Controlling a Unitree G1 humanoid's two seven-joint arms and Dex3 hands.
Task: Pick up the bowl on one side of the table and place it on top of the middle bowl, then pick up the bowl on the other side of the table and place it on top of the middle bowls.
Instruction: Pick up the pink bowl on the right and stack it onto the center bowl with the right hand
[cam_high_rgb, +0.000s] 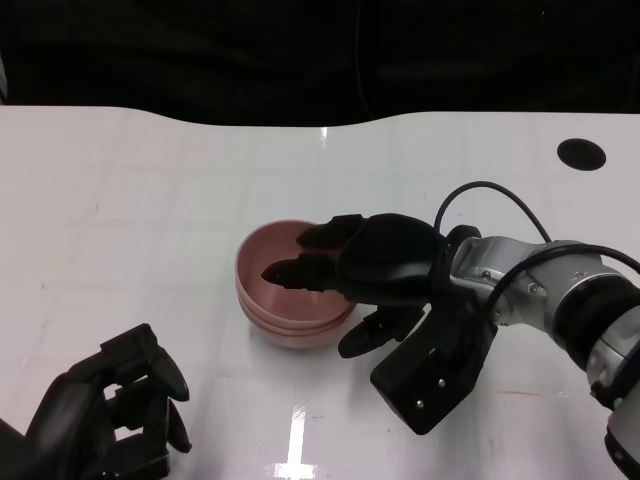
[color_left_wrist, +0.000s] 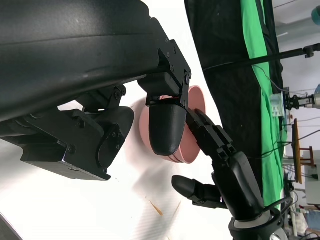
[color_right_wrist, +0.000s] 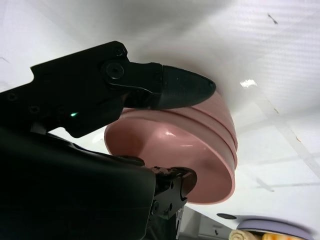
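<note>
A stack of pink bowls stands in the middle of the white table; the right wrist view shows three nested rims. My right hand is open over the top bowl at its right rim, fingers inside it and the thumb down the outer wall. The right wrist view shows the same open hand, with the thumb by the outer wall. My left hand hovers at the table's near left, well away from the stack, loosely curled and holding nothing. The left wrist view shows the bowls and the right hand beyond them.
A round black hole marks the table at the far right. Behind the table's curved far edge hangs a black backdrop. A green cloth and stands show in the left wrist view.
</note>
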